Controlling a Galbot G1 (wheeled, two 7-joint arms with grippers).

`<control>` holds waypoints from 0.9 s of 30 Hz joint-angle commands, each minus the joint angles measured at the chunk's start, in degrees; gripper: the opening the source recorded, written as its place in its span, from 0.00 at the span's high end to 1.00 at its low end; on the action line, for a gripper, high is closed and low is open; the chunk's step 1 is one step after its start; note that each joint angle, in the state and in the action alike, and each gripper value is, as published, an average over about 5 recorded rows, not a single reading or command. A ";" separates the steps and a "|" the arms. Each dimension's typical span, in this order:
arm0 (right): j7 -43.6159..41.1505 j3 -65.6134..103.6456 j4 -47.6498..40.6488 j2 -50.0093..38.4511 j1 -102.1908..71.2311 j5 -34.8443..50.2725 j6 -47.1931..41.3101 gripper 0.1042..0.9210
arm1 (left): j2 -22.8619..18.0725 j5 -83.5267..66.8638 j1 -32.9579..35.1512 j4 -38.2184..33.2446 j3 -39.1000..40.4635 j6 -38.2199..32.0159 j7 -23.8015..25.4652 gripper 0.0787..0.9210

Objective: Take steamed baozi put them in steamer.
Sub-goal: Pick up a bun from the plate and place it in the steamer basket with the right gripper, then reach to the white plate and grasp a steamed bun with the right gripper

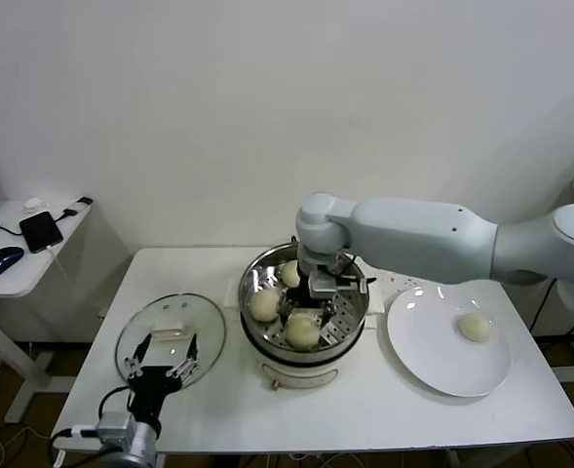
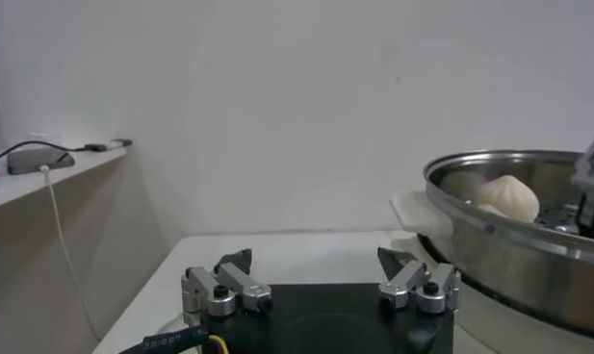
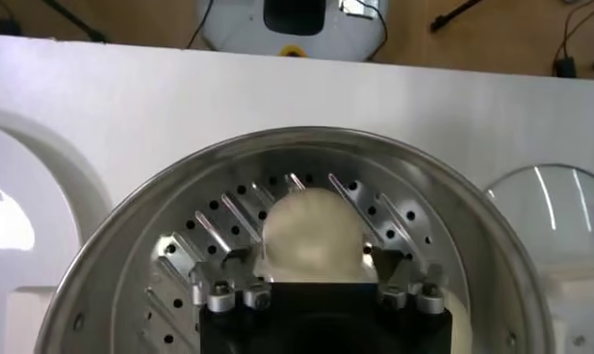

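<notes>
In the head view, the right pincer [image 1: 318, 290] is seen lowered into the steamer [image 1: 257, 265], which stands at the middle of the table [image 1: 364, 409]; three baozi [image 1: 264, 304] lie on the perforated tray, and a fourth baozi [image 1: 476, 327] is left on the white plate [image 1: 433, 366] to the right. The left pincer [image 1: 160, 369] is parked at the near left, over the near edge of the glass lid [image 1: 170, 331]. In the left wrist view, the left pincer [image 2: 321, 289] is shown wide open and empty, with the steamer [image 2: 499, 240] beside it. In the right wrist view, the right pincer [image 3: 316, 289] is seen spread, its fingers on either side of one baozi [image 3: 313, 234] resting on the tray; whether the bun is touched cannot be told. The step in hand is judged to be the setting down of the third bun. Next, a straight lift clear of the rim is called for, then a reach to the plate.
</notes>
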 commanded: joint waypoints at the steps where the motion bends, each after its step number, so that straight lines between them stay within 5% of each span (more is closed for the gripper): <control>1: -3.20 7.28 5.29 -9.05 3.00 7.80 -19.05 0.12 | 0.06 0.11 -0.05 -0.09 0.05 0.15 0.06 0.12; 7: -5.20 17.82 8.20 -23.35 -0.25 16.41 -47.18 0.12 | 0.36 -1.46 0.30 -0.92 0.12 0.57 0.87 0.12; 11: -8.92 21.72 6.41 -32.62 -3.30 14.35 -54.62 0.12 | 0.86 -3.93 0.59 -1.68 0.21 0.99 1.75 0.12; 18: -13.22 36.23 -0.85 -40.68 -19.20 2.37 -49.42 0.12 | 1.00 -6.86 0.53 -1.51 0.40 1.73 2.73 0.12; 27: -14.41 55.73 -15.44 -34.22 -38.59 -9.83 -36.45 0.12 | 1.19 -10.22 2.57 -1.65 0.30 0.88 4.25 0.12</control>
